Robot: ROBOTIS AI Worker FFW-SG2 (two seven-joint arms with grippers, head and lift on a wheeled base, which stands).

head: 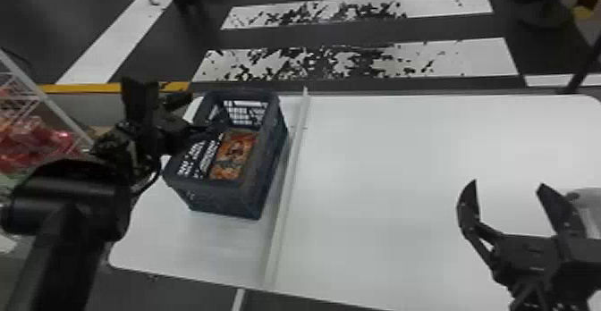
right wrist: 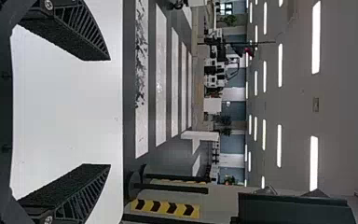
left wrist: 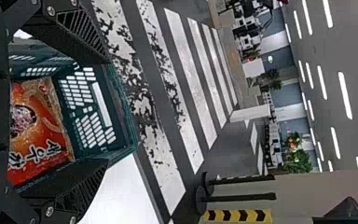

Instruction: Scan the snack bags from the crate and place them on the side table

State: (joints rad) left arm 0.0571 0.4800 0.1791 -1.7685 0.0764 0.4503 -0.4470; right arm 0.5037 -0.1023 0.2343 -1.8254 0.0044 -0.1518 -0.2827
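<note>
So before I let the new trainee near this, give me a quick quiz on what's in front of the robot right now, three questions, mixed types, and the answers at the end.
1. True or false: the crate stands to the robot's left of the long pale strip.

2. Which colour dominates the snack bag lying inside the crate?
A) Blue
B) Orange-red
C) Green

3. Fill in the blank: the two fingers of the right claw stand ____, with nothing gripped between them.

Key: 1 true; 2 B; 3 apart.
</note>
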